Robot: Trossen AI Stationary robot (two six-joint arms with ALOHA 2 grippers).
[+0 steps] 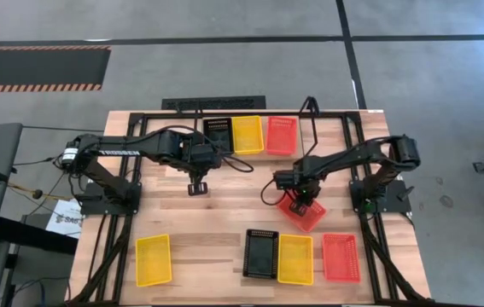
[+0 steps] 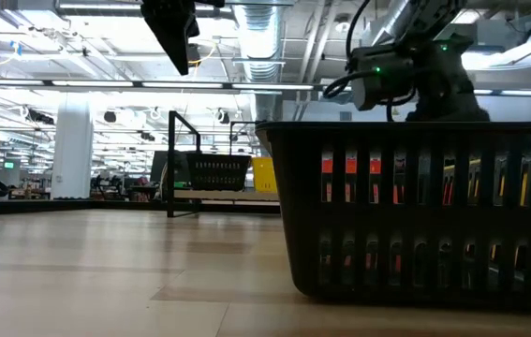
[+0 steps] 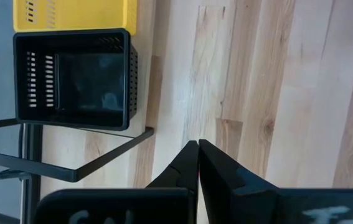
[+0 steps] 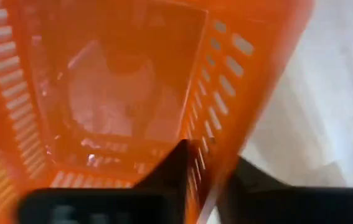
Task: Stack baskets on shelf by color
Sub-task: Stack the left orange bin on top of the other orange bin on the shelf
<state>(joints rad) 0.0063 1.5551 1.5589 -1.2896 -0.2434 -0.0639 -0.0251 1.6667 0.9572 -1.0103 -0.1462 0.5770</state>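
Gripping a red-orange basket (image 1: 306,212) by its wall: the right end effector (image 1: 297,195) is straddling the rim, one finger (image 4: 177,163) inside the tray, the other outside, and the jaws look to be pinching onto the mesh wall. The basket is sitting skewed on the desk (image 1: 224,213), directly under and slightly forward of this end effector, apart from the other trays.

The left end effector (image 1: 196,187) is hanging above bare desk with its fingers (image 3: 192,168) pressed together, holding nothing. The shelf (image 1: 310,128) is lying just beyond it, carrying a black basket (image 1: 218,134), a yellow basket (image 1: 247,134) and a red-orange shelf basket (image 1: 281,135) side by side.

To the right end effector's near side, a row of three more is waiting: a black one (image 1: 261,253), a yellow one (image 1: 295,258), a red-orange one (image 1: 341,257). A lone yellow tray (image 1: 154,259) is sitting far off toward the left arm's side.

My read on doing this step well:
- Seating the wall deep between the fingers before lifting; thin mesh is likely flexing and a tip-only pinch could slip.
- Lifting straight up first, since a one-wall grip will probably let the tray droop.
- Squaring the skew in the air so it is matching the red-orange shelf basket before lowering.
- Approaching over the shelf's end post, not through it.
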